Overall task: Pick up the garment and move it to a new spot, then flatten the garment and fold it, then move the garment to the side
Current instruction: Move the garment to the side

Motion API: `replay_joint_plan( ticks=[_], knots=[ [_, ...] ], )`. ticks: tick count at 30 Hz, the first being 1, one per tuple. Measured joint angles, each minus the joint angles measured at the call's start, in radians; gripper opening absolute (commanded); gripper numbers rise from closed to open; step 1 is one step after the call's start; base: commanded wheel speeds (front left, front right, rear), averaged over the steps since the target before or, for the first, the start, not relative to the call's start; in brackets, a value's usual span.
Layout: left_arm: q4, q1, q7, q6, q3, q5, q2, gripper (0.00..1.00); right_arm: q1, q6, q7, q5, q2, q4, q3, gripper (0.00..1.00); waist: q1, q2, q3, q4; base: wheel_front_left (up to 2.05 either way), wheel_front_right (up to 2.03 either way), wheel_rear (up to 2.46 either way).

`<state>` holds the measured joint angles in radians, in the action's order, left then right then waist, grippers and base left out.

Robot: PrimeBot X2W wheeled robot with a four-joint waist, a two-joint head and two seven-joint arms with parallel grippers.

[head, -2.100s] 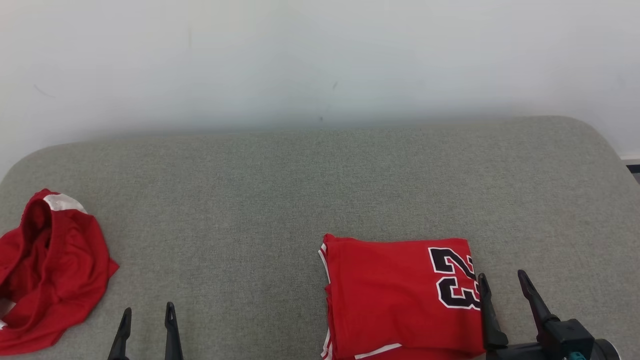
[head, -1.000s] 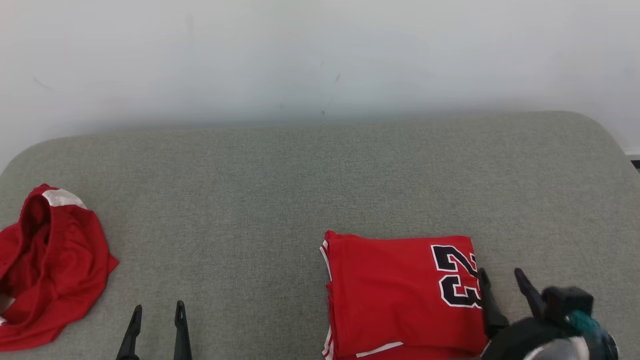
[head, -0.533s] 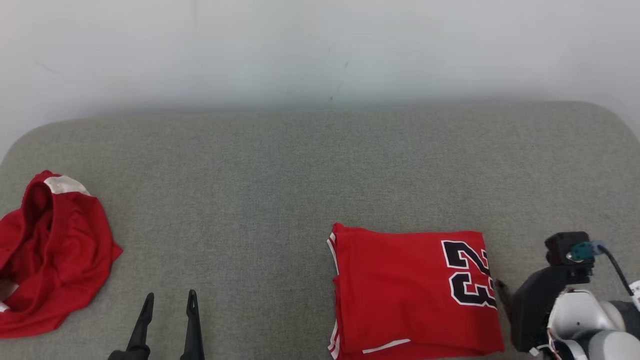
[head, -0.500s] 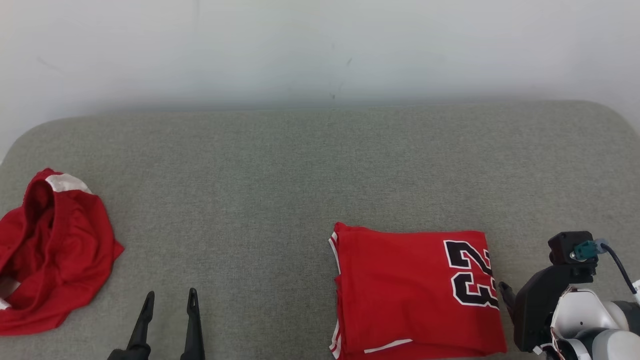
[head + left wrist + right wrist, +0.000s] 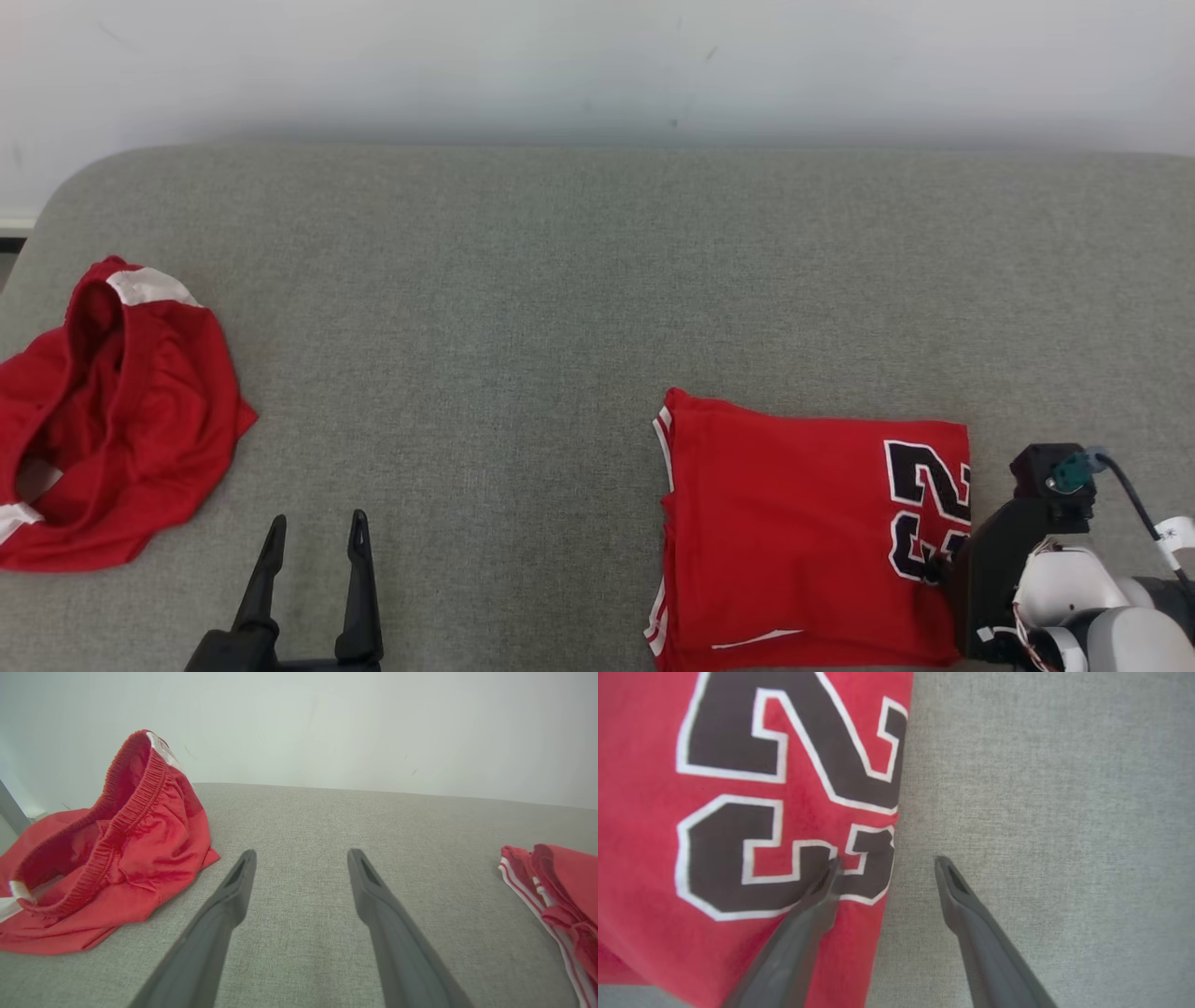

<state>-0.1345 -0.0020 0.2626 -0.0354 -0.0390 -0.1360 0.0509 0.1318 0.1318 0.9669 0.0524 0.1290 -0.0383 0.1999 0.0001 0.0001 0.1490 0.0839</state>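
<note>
the right gripper (image 5: 888, 863) stands wide open and holds nothing. over the last two seconds its wrist has tipped over: the fingers that pointed up the head view beside the cloth now aim down at it, with the dark wrist block on top. the whole head view has also shifted, so the head has moved and not the cloth. in the right wrist view one finger hangs over the black "23" (image 5: 784, 812) and the other over bare grey upholstery (image 5: 1041, 788), so the right-hand edge of the folded red jersey (image 5: 794, 541) runs between them. whether the tips touch the fabric i cannot tell. the jersey lies as a neat rectangle at the near right of the cushion, so the fold looks done and this reads as the set-up for a pinch on that edge to shift it aside. the left gripper (image 5: 302, 854) is also fully open and empty, low over the upholstery, well apart from the jersey, with crumpled red shorts (image 5: 112, 420) off to its left.
</note>
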Motion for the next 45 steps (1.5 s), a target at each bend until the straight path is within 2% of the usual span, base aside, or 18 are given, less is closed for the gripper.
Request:
replay_joint_plan(
  ticks=[7,8,9,10,12,19,25,31,39,45],
  knots=[
    [-0.003,-0.01,0.0,-0.006,0.001,0.005,0.0,1.0,0.037,0.0,-0.017,0.0,0.01,-0.087,-0.04,1.0,-0.0001,-0.0001,0.022,0.01,0.0,0.0,0.0],
    [-0.004,-0.012,0.0,-0.007,0.003,0.005,0.0,1.0,0.044,0.0,-0.019,0.0,0.013,-0.096,-0.05,0.94,-0.0001,-0.0001,0.024,0.01,0.0,0.0,0.0],
    [-0.004,-0.012,0.0,-0.007,0.003,0.005,0.0,1.0,0.044,0.0,-0.019,0.0,0.013,-0.096,-0.05,0.76,-0.0001,-0.0001,0.024,0.01,0.0,0.0,0.0],
    [-0.004,-0.015,0.0,-0.007,0.004,0.005,0.0,1.0,0.05,0.0,-0.027,-0.001,0.019,-0.104,-0.065,0.42,-0.0001,-0.0001,0.026,0.009,0.0,0.0,0.0],
    [-0.003,-0.019,0.0,-0.008,0.008,0.005,0.0,1.0,0.067,0.0,-0.047,-0.003,0.03,-0.119,-0.089,0.0,-0.0001,-0.0001,0.032,0.006,0.0,0.0,0.0],
    [0.008,-0.035,0.0,-0.009,0.016,0.013,0.0,1.0,0.163,0.0,-0.143,-0.022,0.08,-0.17,-0.166,0.0,-0.0002,-0.0001,0.062,-0.022,0.0,0.0,0.0],
    [0.034,-0.064,0.0,-0.019,0.028,0.035,0.0,1.0,0.318,0.0,-0.215,-0.051,0.164,-0.21,-0.231,0.0,0.0001,0.0001,0.101,-0.071,0.0,0.0,0.0],
    [0.081,-0.116,0.0,-0.039,0.029,0.068,0.009,1.0,0.453,0.0,-0.256,-0.06,0.25,-0.259,-0.253,0.0,0.0001,0.0002,0.158,-0.134,0.0,0.0,0.0],
    [0.156,-0.18,0.0,-0.062,-0.001,0.103,0.045,1.0,0.554,0.0,-0.268,-0.101,0.37,-0.321,-0.202,0.0,0.0002,0.0002,0.266,-0.209,0.0,0.0,0.0],
    [0.203,-0.219,0.0,-0.069,-0.021,0.119,0.074,1.0,0.604,0.0,-0.345,-0.171,0.43,-0.346,-0.101,0.0,0.0001,0.0001,0.355,-0.256,0.0,0.0,0.0]
  ],
)
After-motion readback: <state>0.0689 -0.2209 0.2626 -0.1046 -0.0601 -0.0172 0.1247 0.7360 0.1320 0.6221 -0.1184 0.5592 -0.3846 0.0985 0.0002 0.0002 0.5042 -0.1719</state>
